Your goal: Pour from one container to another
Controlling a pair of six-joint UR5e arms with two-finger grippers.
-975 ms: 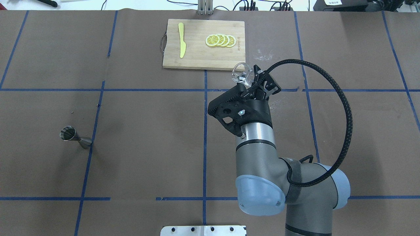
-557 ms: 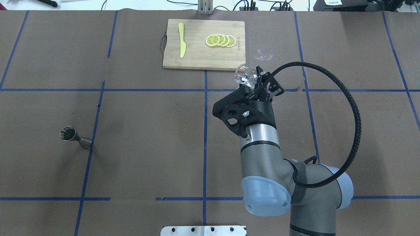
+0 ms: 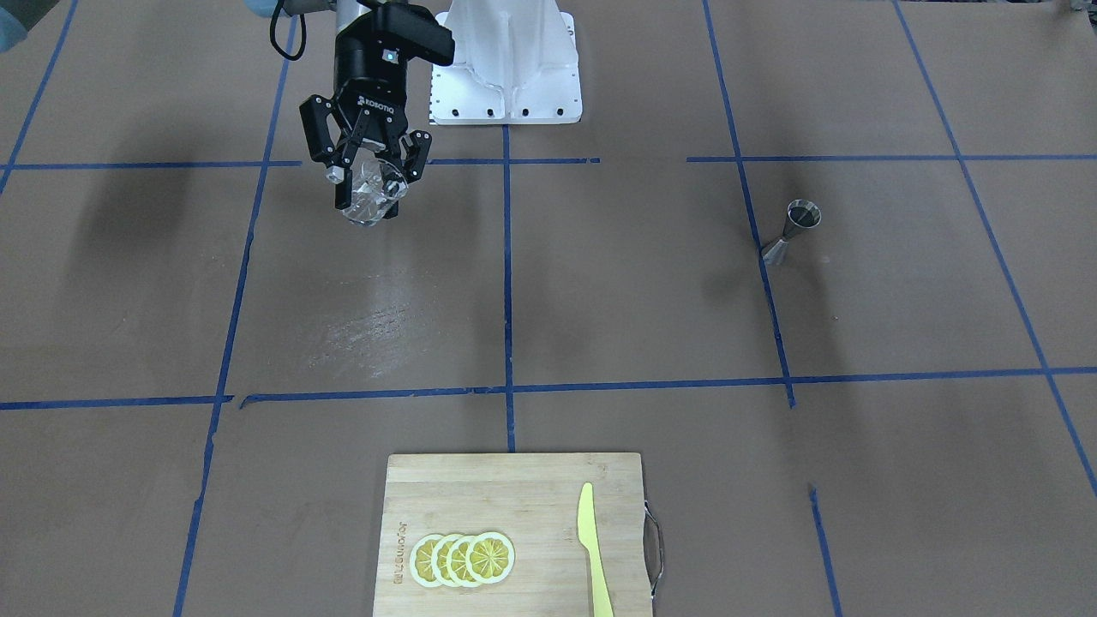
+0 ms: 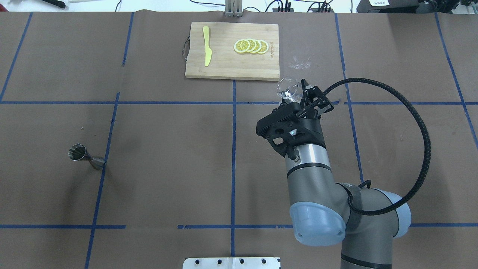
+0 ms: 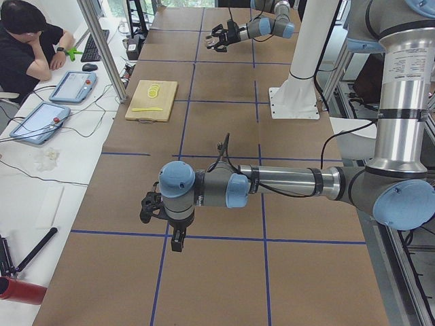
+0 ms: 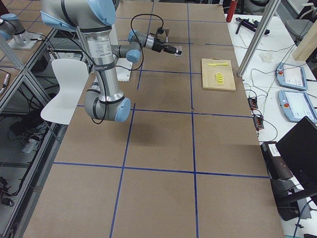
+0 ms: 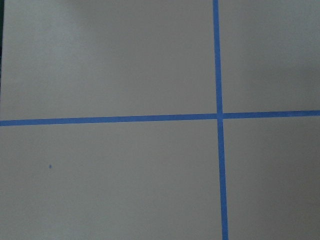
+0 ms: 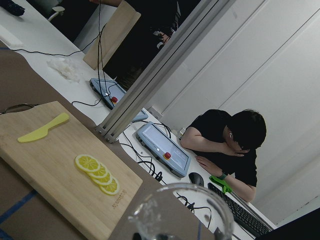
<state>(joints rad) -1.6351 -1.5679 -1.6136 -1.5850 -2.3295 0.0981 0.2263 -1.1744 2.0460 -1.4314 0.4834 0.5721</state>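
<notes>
Right gripper closed on the glass cup, fingers pressed to either side of its clear wall; front-facing view shows the same grip with the cup held in the air above the table, a faint shadow on the brown surface below it. Cup lies in the robot's right half, just past the near right corner of the cutting board; its round rim fills the lower edge of the right wrist view. Jigger stands on the table in the robot's left half, beside a blue tape line, well apart from the cup; also seen in the front-facing view. On the board: a row of overlapping lemon slices and a yellow knife, apart from each other. Left gripper appears only in the left side view, low over the table at the end of the near arm; whether it is open or closed cannot be told. Left wrist view shows only bare table and crossing tape lines. A person sits at a side desk beyond the board
</notes>
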